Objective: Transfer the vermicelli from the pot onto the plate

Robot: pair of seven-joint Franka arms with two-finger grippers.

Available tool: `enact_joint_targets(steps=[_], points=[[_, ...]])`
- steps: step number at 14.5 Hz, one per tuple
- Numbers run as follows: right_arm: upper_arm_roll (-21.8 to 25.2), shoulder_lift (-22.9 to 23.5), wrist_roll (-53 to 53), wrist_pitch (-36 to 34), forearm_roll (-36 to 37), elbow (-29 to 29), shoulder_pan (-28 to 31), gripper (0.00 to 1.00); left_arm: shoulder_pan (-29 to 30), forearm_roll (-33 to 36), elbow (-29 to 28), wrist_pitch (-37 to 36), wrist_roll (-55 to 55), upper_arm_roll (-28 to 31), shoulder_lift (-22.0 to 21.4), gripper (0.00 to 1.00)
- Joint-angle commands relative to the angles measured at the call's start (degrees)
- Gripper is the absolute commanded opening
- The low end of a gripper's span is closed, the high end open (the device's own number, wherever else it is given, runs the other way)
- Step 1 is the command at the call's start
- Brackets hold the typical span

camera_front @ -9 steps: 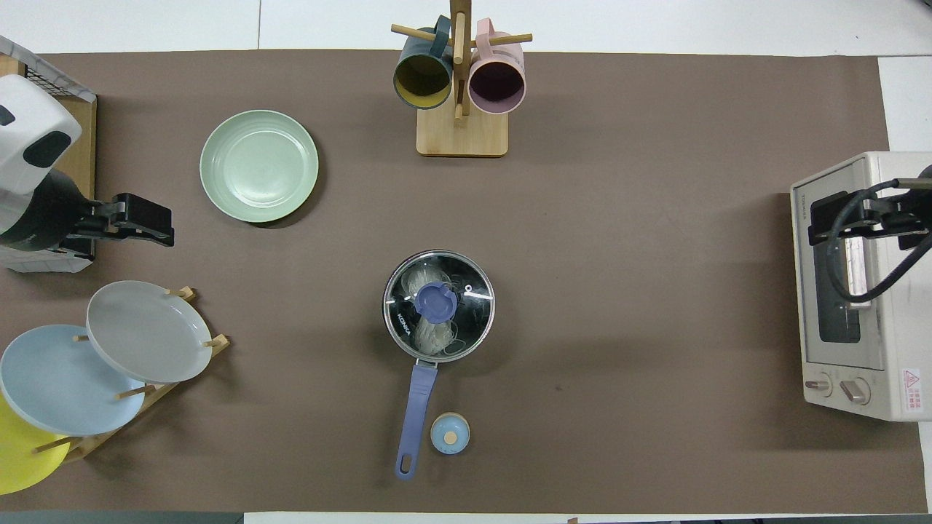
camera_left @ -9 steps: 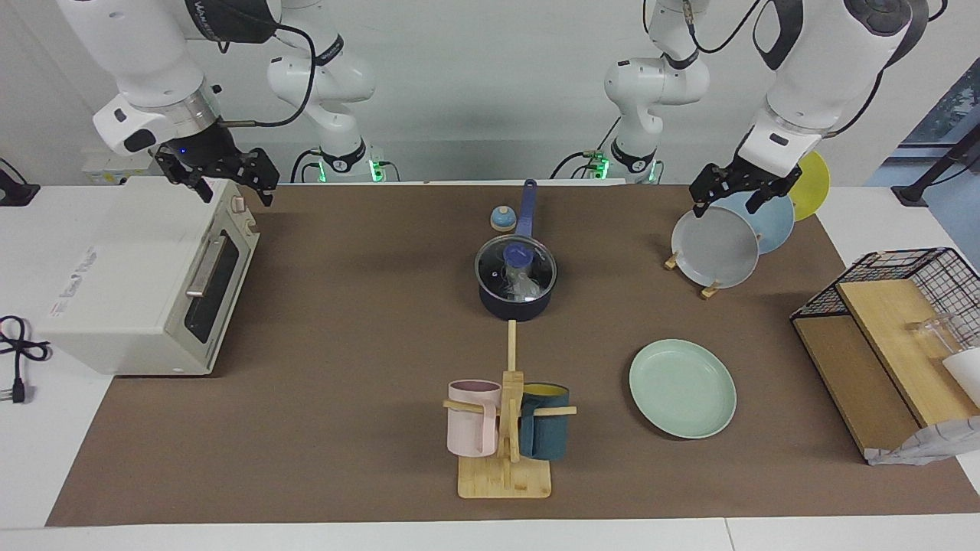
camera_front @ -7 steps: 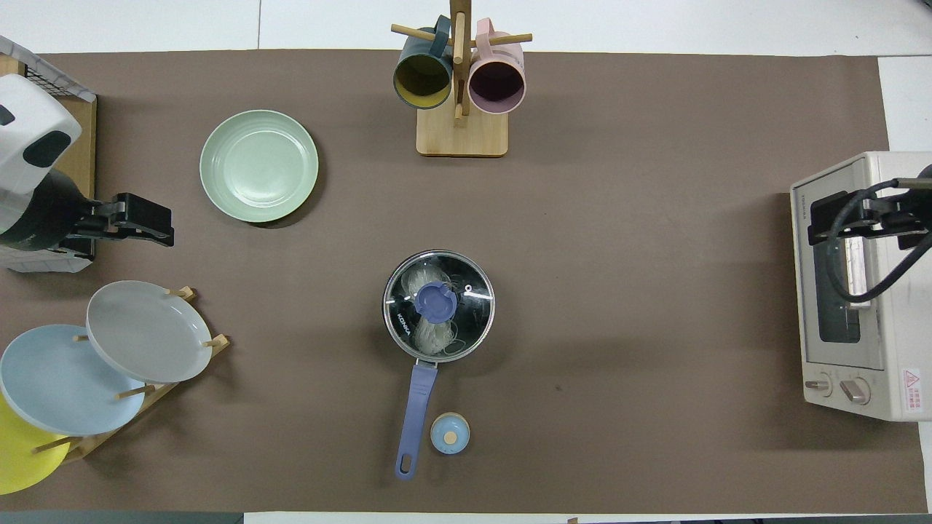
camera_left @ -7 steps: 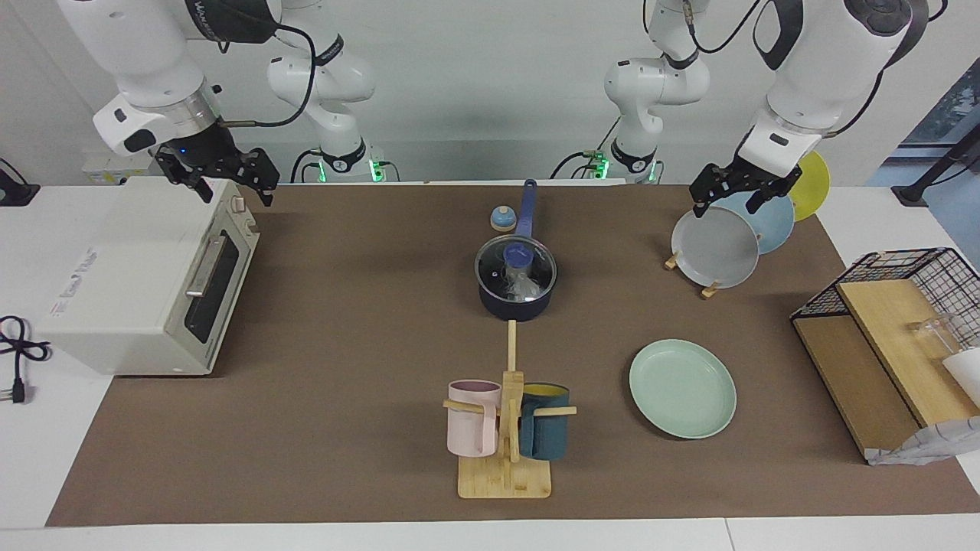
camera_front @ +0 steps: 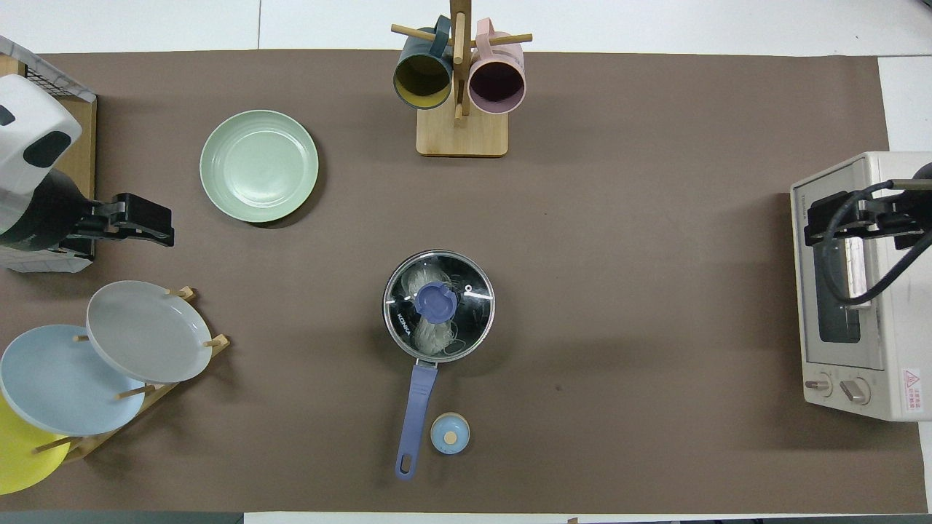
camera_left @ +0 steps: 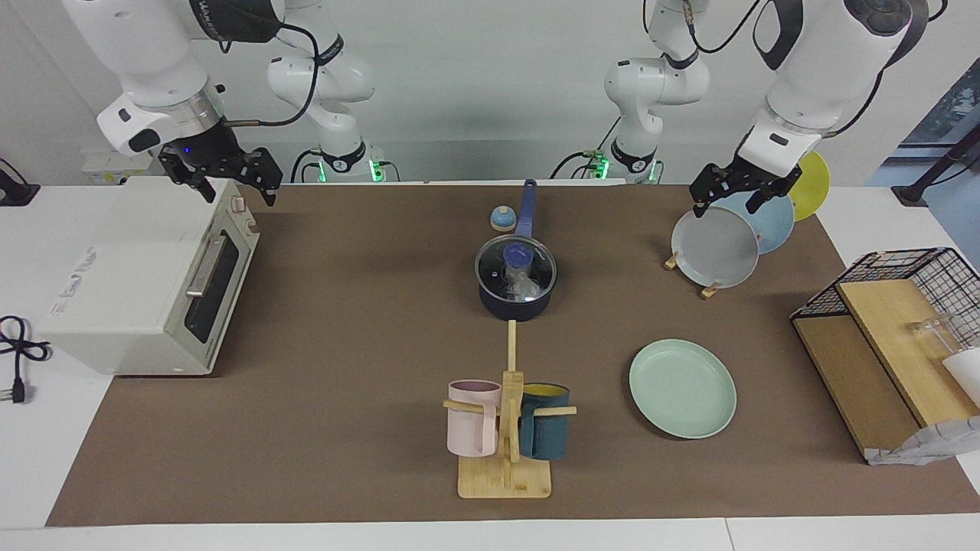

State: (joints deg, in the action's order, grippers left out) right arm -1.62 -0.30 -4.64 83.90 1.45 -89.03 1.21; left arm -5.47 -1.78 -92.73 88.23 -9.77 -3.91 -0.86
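Right gripper (camera_left: 227, 181) noted over the toaster oven (camera_left: 145, 279), shifted very slightly from a moment ago, fingers spread wide and holding nothing. Left gripper (camera_left: 731, 191) hanging unchanged over the plate rack (camera_left: 712, 289), fingers likewise apart and empty. No contact with any task item. Pot (camera_left: 515, 300) found mid-counter, well apart from both sets of fingers, glass lid (camera_front: 438, 306) in place, vermicelli (camera_front: 426, 331) visible beneath it. Plate (camera_left: 682, 388) bare, lying toward the left arm's end, farther from the robots than the pot. Judged: task not begun; the small drift brings nothing closer. Lid removal likely required first, before any noodles can be reached.
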Motion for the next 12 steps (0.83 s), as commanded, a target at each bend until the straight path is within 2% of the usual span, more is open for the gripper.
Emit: enact_joint_targets(steps=[1,7,10,12], points=[[-0.49,-1.72,1.92,1.09,-0.48,-2.20,0.64,1.00,0.54,1.17,-1.66,0.62,0.01,-0.39,-1.52,1.00],[-0.75,-2.33,2.79,1.53,-0.57,-3.44,0.29,1.00,0.63,1.17,-1.66,0.71,0.01,-0.39,-1.43,1.00],[-1.02,-1.98,0.43,3.63,-3.36,-3.35,-3.13,1.00,0.54,1.17,-1.66,0.19,0.10,-0.39,-1.51,1.00],[-1.19,-1.28,-5.35,5.56,-6.00,-2.82,-5.94,1.00,-0.16,1.17,-1.66,0.71,0.01,-0.39,-1.52,1.00]])
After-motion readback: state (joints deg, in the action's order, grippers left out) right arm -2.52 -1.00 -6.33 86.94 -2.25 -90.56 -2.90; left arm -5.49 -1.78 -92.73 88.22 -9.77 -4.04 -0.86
